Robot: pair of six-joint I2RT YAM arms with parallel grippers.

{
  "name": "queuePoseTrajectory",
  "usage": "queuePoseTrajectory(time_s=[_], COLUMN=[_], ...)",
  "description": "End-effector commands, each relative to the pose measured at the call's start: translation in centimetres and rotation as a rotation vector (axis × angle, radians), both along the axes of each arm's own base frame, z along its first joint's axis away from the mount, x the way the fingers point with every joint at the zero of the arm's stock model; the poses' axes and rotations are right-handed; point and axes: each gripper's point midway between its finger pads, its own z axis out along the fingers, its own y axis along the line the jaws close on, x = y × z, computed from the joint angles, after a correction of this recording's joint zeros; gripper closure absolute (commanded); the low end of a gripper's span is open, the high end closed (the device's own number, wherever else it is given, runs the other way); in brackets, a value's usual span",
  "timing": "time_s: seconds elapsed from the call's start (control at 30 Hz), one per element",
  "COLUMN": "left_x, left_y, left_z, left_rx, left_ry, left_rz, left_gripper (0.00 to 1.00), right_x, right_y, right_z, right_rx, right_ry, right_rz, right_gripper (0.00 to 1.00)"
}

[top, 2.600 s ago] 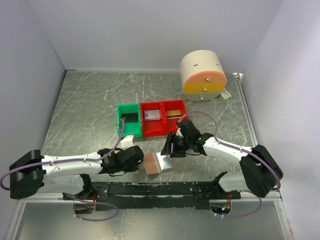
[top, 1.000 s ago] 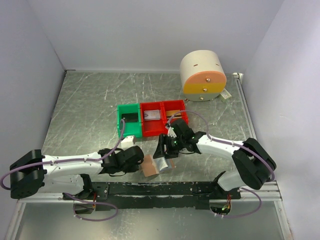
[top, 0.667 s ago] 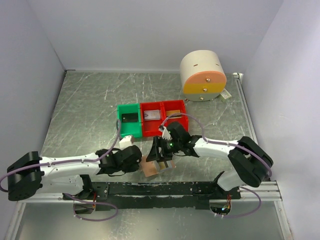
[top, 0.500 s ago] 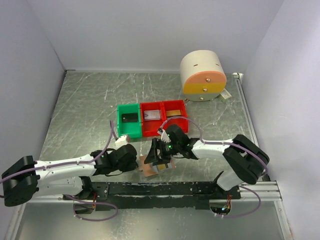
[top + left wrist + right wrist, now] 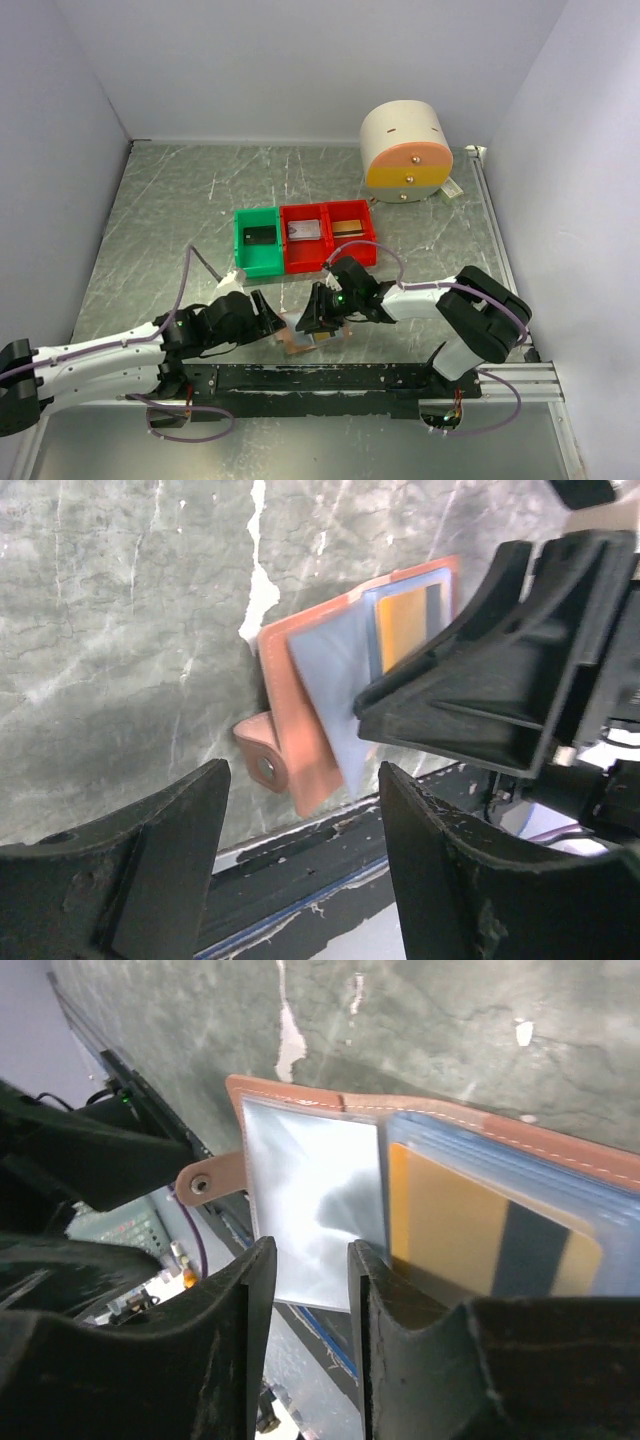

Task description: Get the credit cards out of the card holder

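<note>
The tan card holder [image 5: 297, 341] lies open by the table's near edge, its snap tab [image 5: 262, 763] pointing to my left gripper. A pale blue-grey inner leaf [image 5: 315, 1190] covers its middle, and a gold credit card [image 5: 470, 1222] with a dark stripe sits in a pocket beside it. My left gripper [image 5: 272, 318] stands open just left of the holder, touching nothing, its fingertips [image 5: 215, 780] wide apart. My right gripper [image 5: 318, 320] hovers right over the holder; its jaws [image 5: 310, 1250] stand a narrow gap apart above the leaf, gripping nothing that I can see.
Behind the holder stand a green bin [image 5: 242, 258] holding a dark card and two red bins [image 5: 305, 258] holding a silver card and a gold one. A cream cylinder [image 5: 405, 150] with an orange band stands at the back right. The black base rail [image 5: 330, 377] runs just in front of the holder's near side.
My left gripper has opened, let go of the holder and risen a little. My right gripper has moved left over the holder and narrowed its jaws. The holder has slid slightly nearer.
</note>
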Motion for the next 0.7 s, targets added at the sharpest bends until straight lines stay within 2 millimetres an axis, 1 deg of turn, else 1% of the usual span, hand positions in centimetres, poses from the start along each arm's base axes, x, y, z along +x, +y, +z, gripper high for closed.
queuePoseTrajectory(time_s=[0.0, 0.1, 0.17, 0.27, 0.37, 0.43, 0.53, 0.6, 0.67], left_x=[0.7, 0.9, 1.0, 0.9, 0.7, 0.8, 1.0, 1.0, 1.0], left_y=[0.1, -0.3, -0.8, -2.4, -4.1, -4.9, -5.7, -6.0, -5.9], left_z=[2.4, 3.9, 4.8, 6.2, 6.9, 6.9, 6.2, 5.3, 4.0], left_rx=[-0.053, -0.079, -0.098, -0.152, -0.218, -0.255, -0.293, -0.303, -0.301], left_ry=[-0.035, -0.053, -0.061, -0.061, -0.051, -0.044, -0.027, -0.01, 0.016], left_rz=[0.042, 0.039, 0.022, -0.018, -0.051, -0.051, -0.037, -0.03, -0.01], left_gripper=[0.28, 0.29, 0.32, 0.38, 0.46, 0.5, 0.53, 0.56, 0.61], right_x=[0.1, 0.3, 0.3, 0.4, 0.3, 0.3, 0.2, 0.2, 0.4], right_y=[-0.9, -1.0, -1.0, -1.2, -1.4, -1.5, -1.7, -1.6, -1.6], right_z=[-1.5, -1.6, -1.7, -1.9, -2.1, -2.2, -2.4, -2.4, -2.2], right_rx=[-0.088, -0.098, -0.104, -0.118, -0.124, -0.129, -0.135, -0.136, -0.139], right_ry=[-0.01, -0.019, -0.022, -0.026, -0.026, -0.025, -0.022, -0.024, -0.028], right_rz=[-0.019, -0.02, -0.018, -0.021, -0.028, -0.032, -0.033, -0.03, -0.03], right_gripper=[0.67, 0.73, 0.79, 0.84, 0.86, 0.87, 0.87, 0.87, 0.87])
